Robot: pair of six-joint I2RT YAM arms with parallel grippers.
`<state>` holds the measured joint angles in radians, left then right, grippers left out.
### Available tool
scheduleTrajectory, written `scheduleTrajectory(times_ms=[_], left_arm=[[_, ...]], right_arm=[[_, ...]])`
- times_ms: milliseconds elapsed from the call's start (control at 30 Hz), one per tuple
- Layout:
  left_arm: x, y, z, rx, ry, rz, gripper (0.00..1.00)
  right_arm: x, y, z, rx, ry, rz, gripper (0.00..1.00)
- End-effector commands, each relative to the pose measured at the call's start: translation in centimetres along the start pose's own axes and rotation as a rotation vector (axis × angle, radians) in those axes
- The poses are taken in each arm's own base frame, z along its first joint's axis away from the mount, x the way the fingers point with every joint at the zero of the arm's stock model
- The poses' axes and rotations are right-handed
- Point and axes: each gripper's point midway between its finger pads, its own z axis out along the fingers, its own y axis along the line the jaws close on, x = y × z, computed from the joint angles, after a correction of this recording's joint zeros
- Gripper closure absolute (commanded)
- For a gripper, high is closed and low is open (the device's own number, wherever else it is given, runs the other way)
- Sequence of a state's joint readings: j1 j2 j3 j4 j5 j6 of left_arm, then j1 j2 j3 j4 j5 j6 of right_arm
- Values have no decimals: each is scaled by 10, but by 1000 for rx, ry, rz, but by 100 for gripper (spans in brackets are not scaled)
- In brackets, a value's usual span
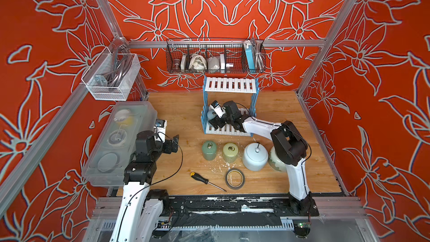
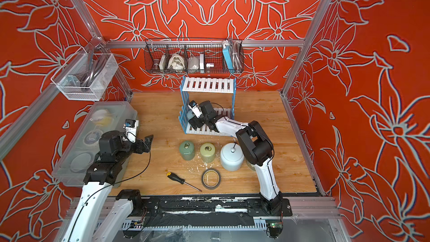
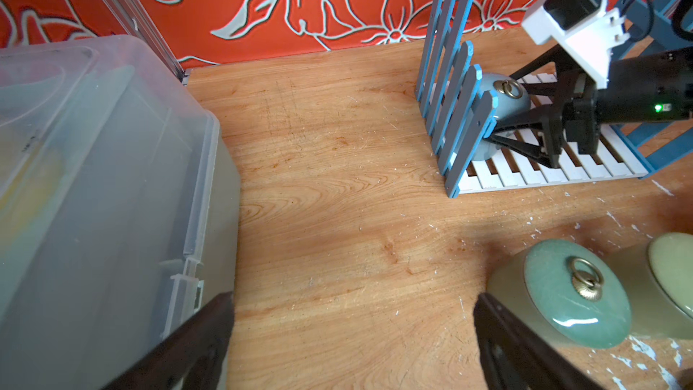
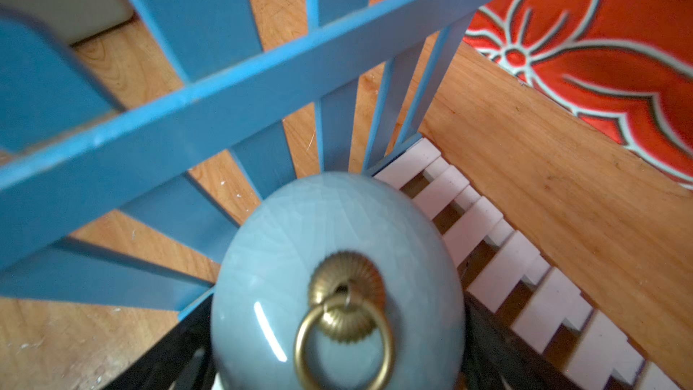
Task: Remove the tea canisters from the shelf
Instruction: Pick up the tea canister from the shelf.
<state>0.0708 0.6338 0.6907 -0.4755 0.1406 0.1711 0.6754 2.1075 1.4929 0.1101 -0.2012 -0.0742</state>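
grey-blue canister (image 4: 337,226): upright on the lower board (image 3: 525,174) of the shelf (image 1: 230,84), at the end close against the blue picket side (image 3: 459,118); brass ring hanging from the lid knob.
shelf: at the back of the table (image 1: 181,112), under the black wire basket (image 1: 171,54); upper board bare; lower board carrying only this one canister.
right gripper (image 1: 213,117): inside the lower tier; jaws wide, one on each side of the canister body; base of the canister on the slats, no lift visible; firm press of the pads not possible to confirm.
already out: sage green canister (image 1: 209,150), yellow-green canister (image 1: 230,152), large white canister (image 1: 255,157) and large cream canister (image 1: 275,159), in a row on the table in front of the shelf; the last one half hidden behind the right arm.
left gripper (image 3: 352,302): wide and empty, above bare wood between the clear plastic box (image 1: 116,143) and the sage green canister.
not of the task: tape roll (image 1: 235,178) and screwdriver (image 1: 204,180), near the front edge.
progress: four of five out, judging from the positions; only the last removal open.
left to do: close on the grey-blue canister, raise a little, draw out toward the front, set down on free wood.
risk: glazed round body, probably slippery; very little room between canister and picket side.
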Motion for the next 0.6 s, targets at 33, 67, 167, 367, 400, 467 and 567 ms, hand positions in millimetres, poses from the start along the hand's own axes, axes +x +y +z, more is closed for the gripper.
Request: scheduleTrajectory(times_ms=[33, 67, 167, 367, 400, 467, 567], left_arm=[[-3, -2, -1, 7, -17, 11, 1], [-3, 0, -1, -3, -19, 13, 1], [-4, -2, -1, 8, -32, 17, 1], [-4, 1, -1, -9, -30, 17, 1], [-5, -2, -1, 2, -35, 20, 1], [-6, -5, -2, 19, -31, 14, 1], [-6, 0, -4, -3, -28, 11, 1]], right_arm=[[-14, 5, 10, -18, -37, 16, 5], [-14, 5, 12, -21, -36, 11, 6], [-13, 3, 16, -10, -32, 7, 9], [-15, 5, 14, -22, -26, 1, 22], [-14, 5, 12, -12, -21, 1, 26], [-11, 5, 8, -8, -18, 11, 33], [-12, 6, -2, -3, -15, -10, 37]])
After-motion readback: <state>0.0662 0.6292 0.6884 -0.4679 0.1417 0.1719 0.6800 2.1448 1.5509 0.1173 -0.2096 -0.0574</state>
